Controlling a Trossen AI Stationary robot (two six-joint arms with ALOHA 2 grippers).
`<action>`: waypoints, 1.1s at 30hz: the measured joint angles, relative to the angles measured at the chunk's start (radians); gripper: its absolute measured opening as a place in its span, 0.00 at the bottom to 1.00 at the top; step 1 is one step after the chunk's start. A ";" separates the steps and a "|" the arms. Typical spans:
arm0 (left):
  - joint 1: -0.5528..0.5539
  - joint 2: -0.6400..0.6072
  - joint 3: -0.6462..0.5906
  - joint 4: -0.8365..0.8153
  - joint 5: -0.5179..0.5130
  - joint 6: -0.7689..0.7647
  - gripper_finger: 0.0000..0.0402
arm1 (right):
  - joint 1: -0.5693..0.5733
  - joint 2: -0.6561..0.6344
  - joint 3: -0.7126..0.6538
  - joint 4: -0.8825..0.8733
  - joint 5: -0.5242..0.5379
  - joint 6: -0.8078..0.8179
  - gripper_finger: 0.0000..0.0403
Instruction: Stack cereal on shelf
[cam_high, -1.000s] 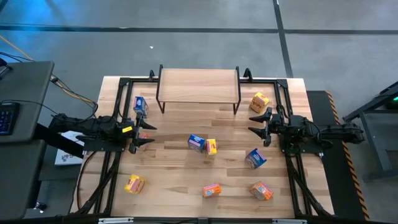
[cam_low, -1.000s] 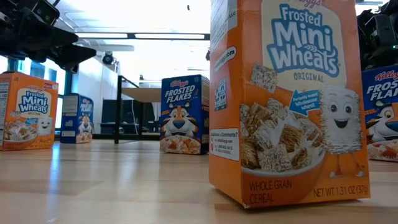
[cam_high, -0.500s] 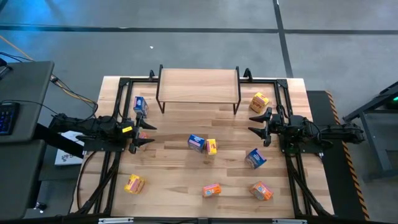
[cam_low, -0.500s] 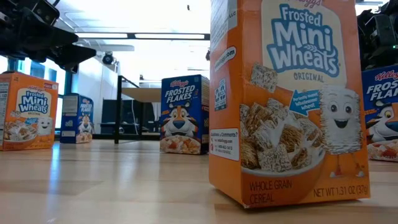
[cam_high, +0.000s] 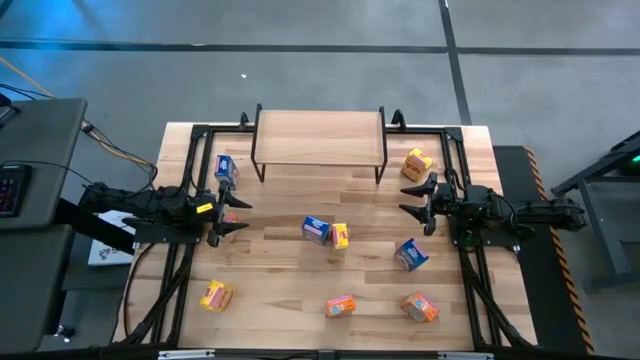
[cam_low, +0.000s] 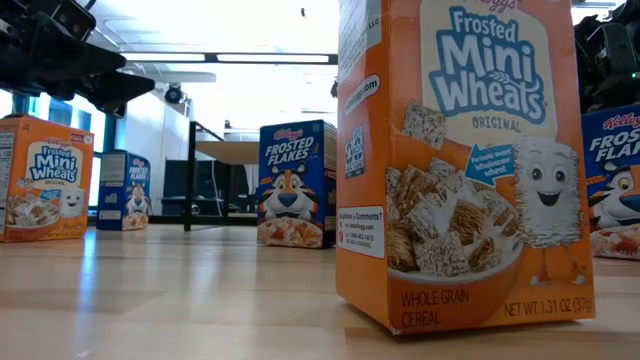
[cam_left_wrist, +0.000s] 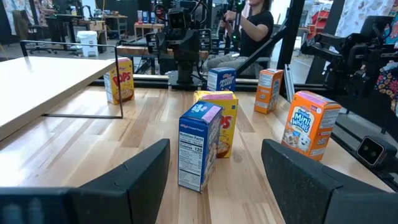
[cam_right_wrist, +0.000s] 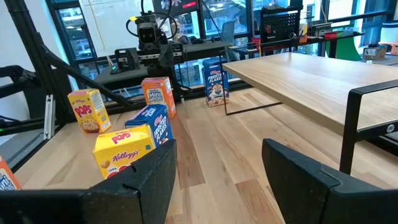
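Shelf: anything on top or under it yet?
Nothing on the shelf; its top is bare in the high view. The right wrist view shows bare tabletop beneath, though the far end is hidden.

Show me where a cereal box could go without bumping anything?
The shelf top is completely bare. The table strip in front of the shelf, above the blue box and yellow box, is free too. It is crowded near the front edge, around the orange boxes.

Your shelf (cam_high: 318, 134) sits bare at the table's (cam_high: 280, 290) far edge. Nine cereal boxes (cam_high: 316, 229) lie scattered across it. Left gripper (cam_high: 235, 216) and right gripper (cam_high: 411, 203) hover open, at opposite sides.
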 joint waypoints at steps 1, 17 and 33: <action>0.000 0.000 0.000 0.000 0.000 0.000 0.61 | 0.000 0.000 0.000 0.000 0.000 0.000 0.57; 0.000 0.000 0.000 0.006 -0.012 0.000 0.61 | 0.000 0.000 0.000 0.000 0.000 0.000 0.57; 0.000 0.000 0.000 0.102 -0.251 -0.293 0.61 | 0.000 0.000 0.000 0.000 0.000 0.000 0.57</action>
